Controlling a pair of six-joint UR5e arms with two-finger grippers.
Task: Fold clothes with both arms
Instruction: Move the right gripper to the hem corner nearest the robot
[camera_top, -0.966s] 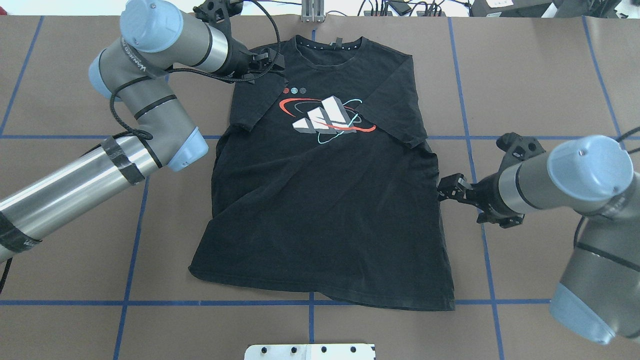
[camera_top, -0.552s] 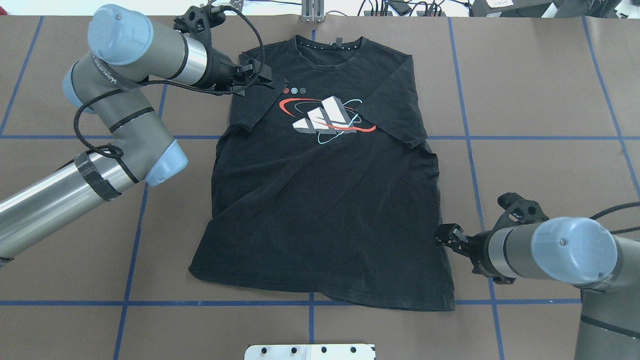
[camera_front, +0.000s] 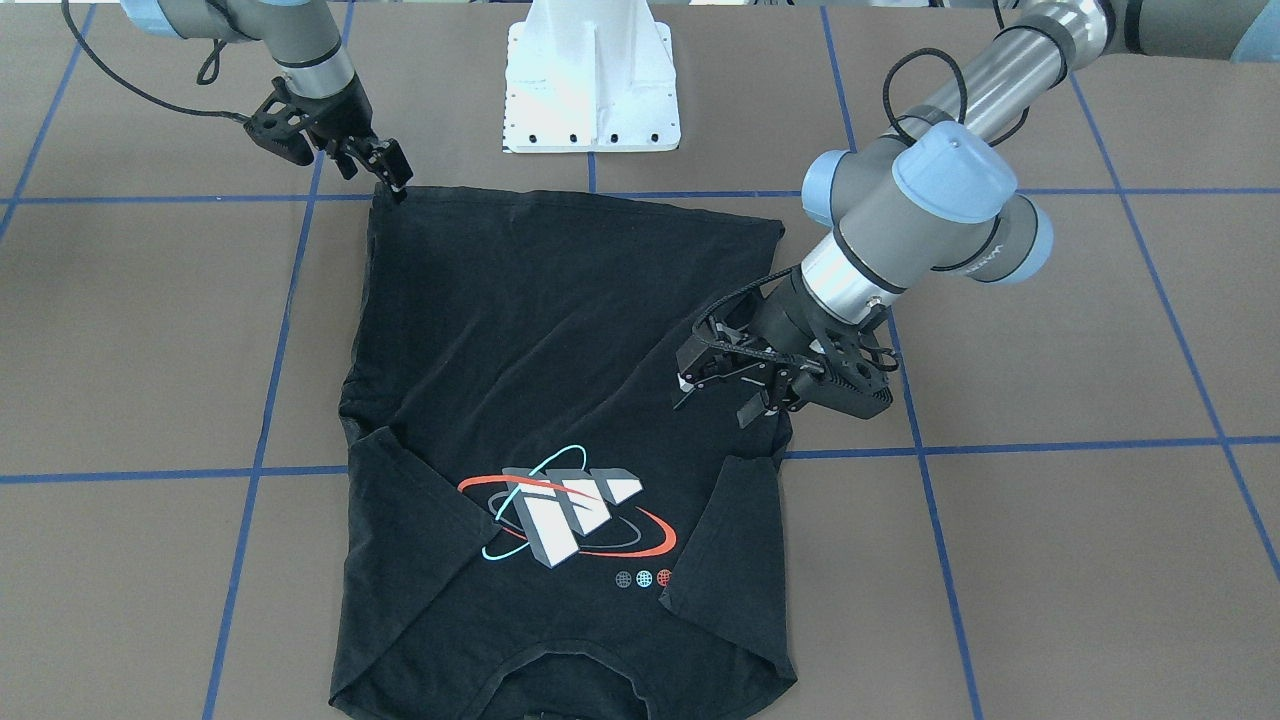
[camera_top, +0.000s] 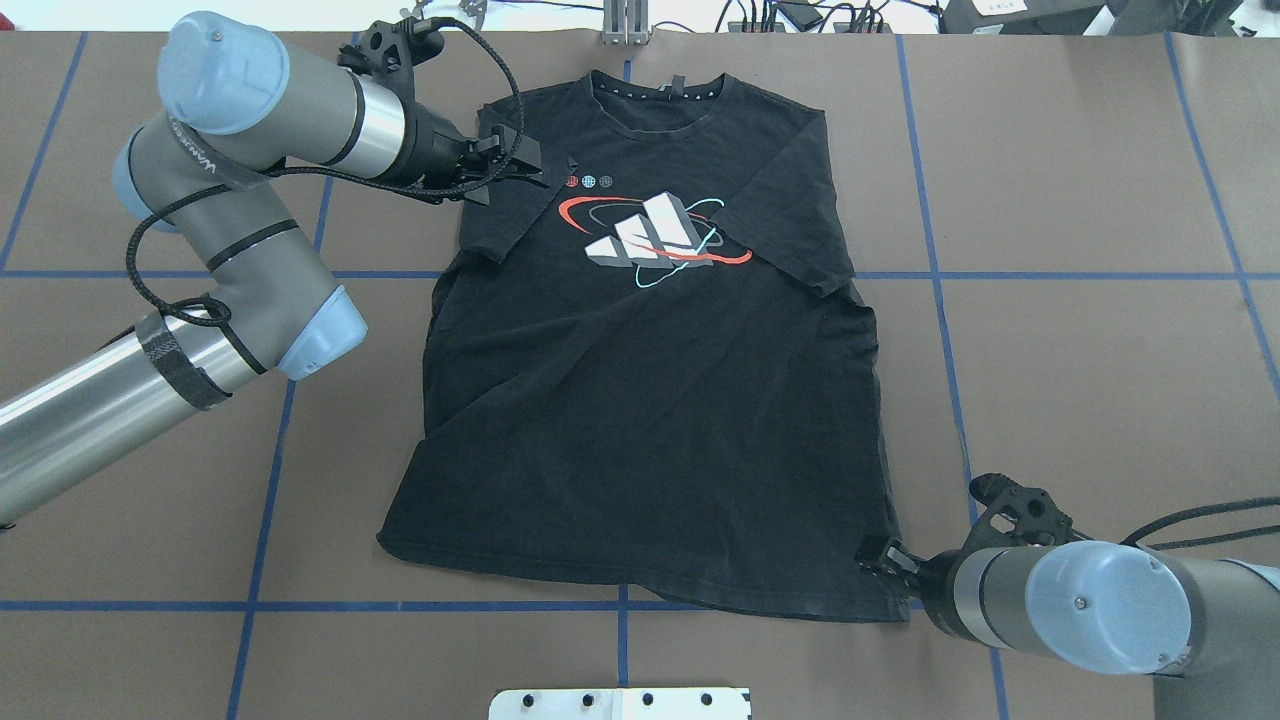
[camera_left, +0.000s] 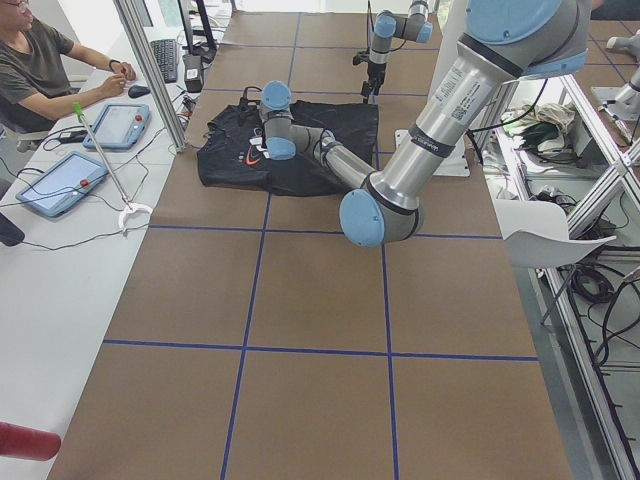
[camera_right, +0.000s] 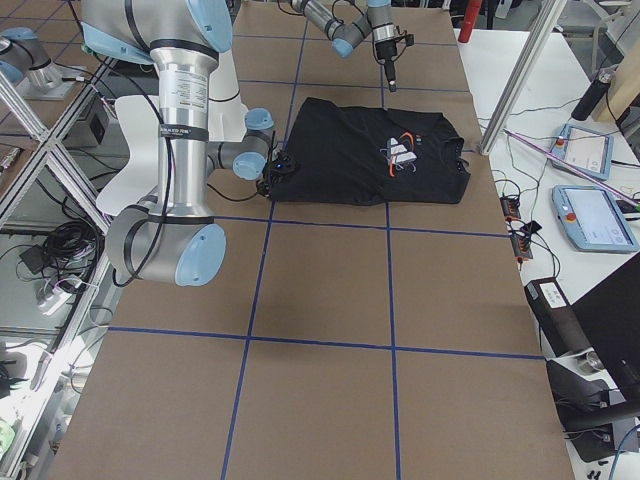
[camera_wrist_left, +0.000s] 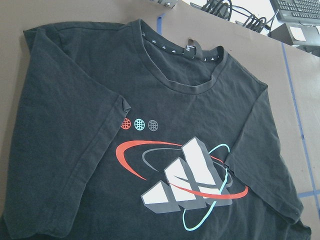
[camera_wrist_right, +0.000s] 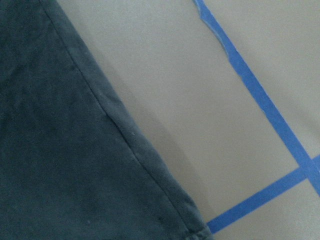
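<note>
Since a second ago the right gripper (camera_top: 878, 556) has slid down the T-shirt's (camera_top: 640, 420) right-hand edge in the overhead view, from beside the waist to the lower right hem corner, while the left gripper (camera_top: 520, 165) has shifted slightly toward the bottom of the frame. That hem corner lies flat on the brown table (camera_top: 1080, 180) just at the right gripper's tips; its fingers look parted and hold nothing, and the right wrist view shows the hem lying loose beside a blue tape line (camera_wrist_right: 260, 95). The left gripper hangs over the folded-in sleeve in the upper left of the shirt, fingers spread, not touching the cloth. The shirt lies chest up in the middle of the frame, collar toward the top, both sleeves folded inward. The right arm (camera_top: 1080, 610) enters low from the lower right corner, its wrist nearly level; the left arm (camera_top: 250, 230) comes from the left edge, elbow bent, forearm pointing right.
</note>
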